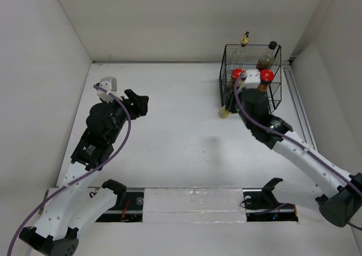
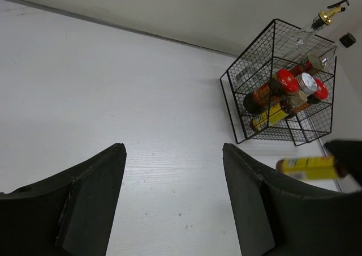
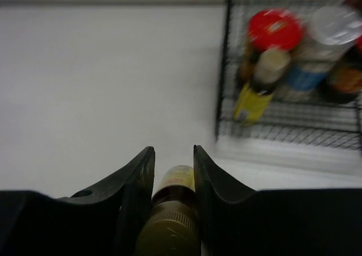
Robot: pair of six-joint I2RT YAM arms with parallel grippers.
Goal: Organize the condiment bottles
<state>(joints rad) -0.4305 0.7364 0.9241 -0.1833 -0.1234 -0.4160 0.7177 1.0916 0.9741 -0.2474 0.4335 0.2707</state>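
Surveying from the largest item down: the white table (image 1: pixel 169 126) carries a black wire basket (image 1: pixel 228 56) at its far right corner. The left gripper (image 2: pixel 172 148) hangs over bare table well apart from the basket, jaws standing apart with nothing between them. The right gripper (image 3: pixel 172 149) sits just beside the basket's near-left corner, its jaws pressed in on a small bottle from both sides. Inside the basket, the tall clear gold-capped bottle (image 1: pixel 243 43) and the dark black-capped bottle (image 1: pixel 267 55) stand at the back, rising above the rim. In front of them are the first red-lidded jar (image 1: pixel 238 73), the second red-lidded jar (image 1: pixel 267 75) and the silver-lidded shaker (image 2: pixel 307 83). The basketed yellow bottle (image 2: pixel 270 115) leans among them at the front. The held yellow bottle (image 3: pixel 175 210) is the only container outside the basket; it lies roughly level in the right jaws, gripped across its body with the cap end towards the wrist. It is clear of the table. Judgement: this bottle is light and rigid, probably smooth plastic or glass, so liable to slip or swivel. A hold across the mid-body, as present, appears sound, and the wire rim is the likely snag.
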